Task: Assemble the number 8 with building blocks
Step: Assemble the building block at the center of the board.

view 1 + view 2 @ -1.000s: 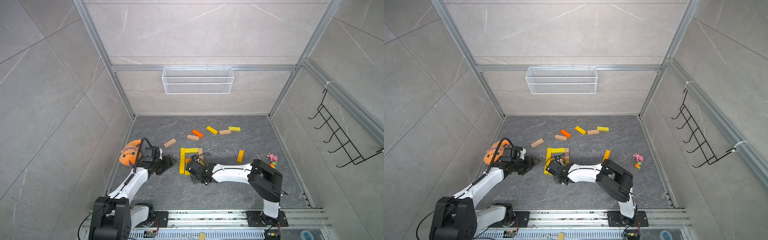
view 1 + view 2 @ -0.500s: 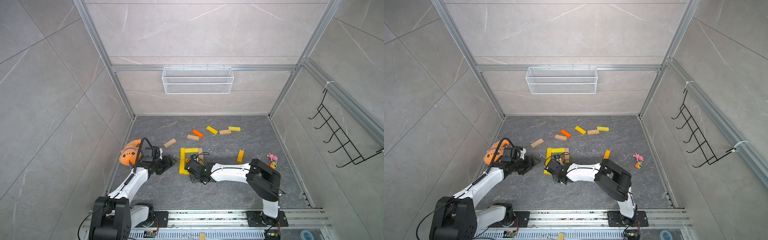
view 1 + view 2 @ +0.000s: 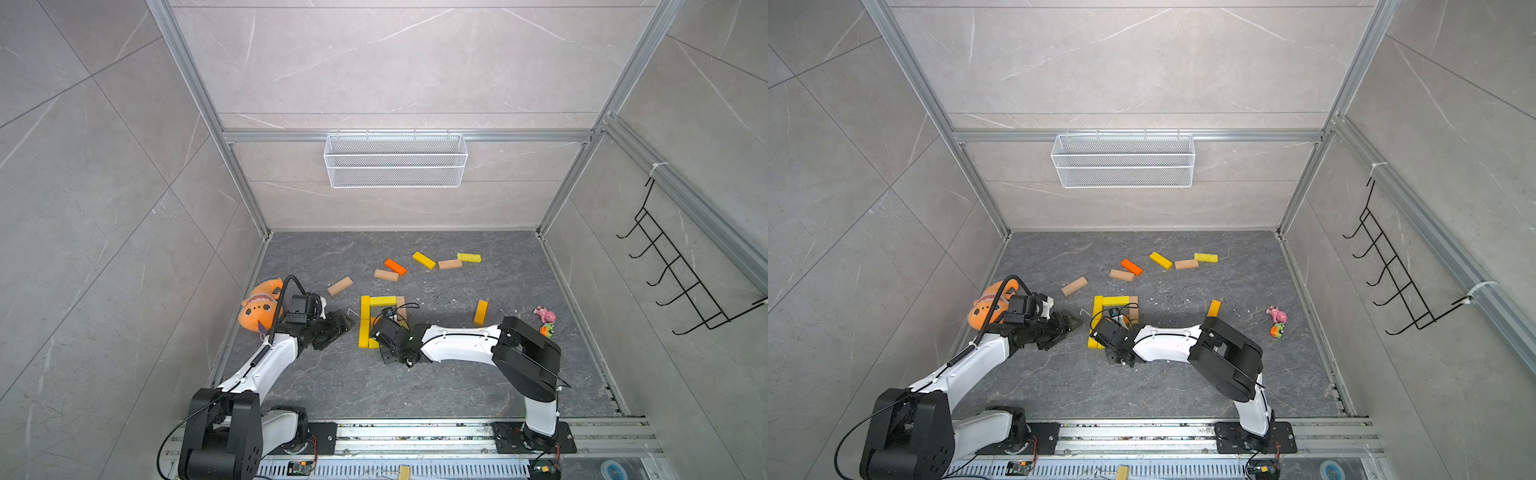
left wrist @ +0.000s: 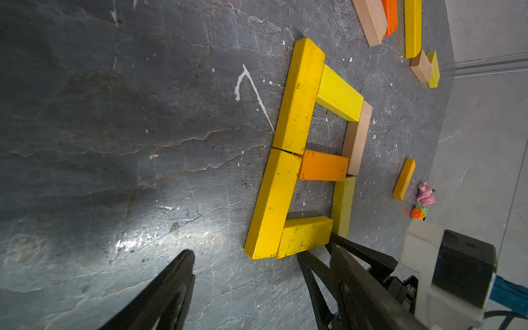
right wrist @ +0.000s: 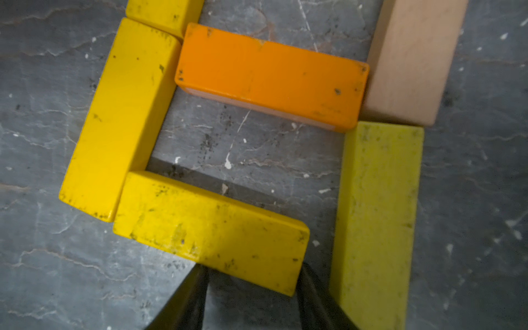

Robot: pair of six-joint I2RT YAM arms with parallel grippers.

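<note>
With the right gripper [image 5: 251, 268] half open and empty against the bottom block [image 5: 211, 225] of the 8 [image 3: 365, 316], lower middle in both top views, we should push gently until it meets the lime block [image 5: 377, 214]; the left gripper [image 3: 340, 326] hangs open, empty.

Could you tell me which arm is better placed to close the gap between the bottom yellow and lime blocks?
Probably right: the right gripper straddles the end of the bottom yellow block, beside the lime block. The left gripper, open, hangs to the left of the figure.
</note>
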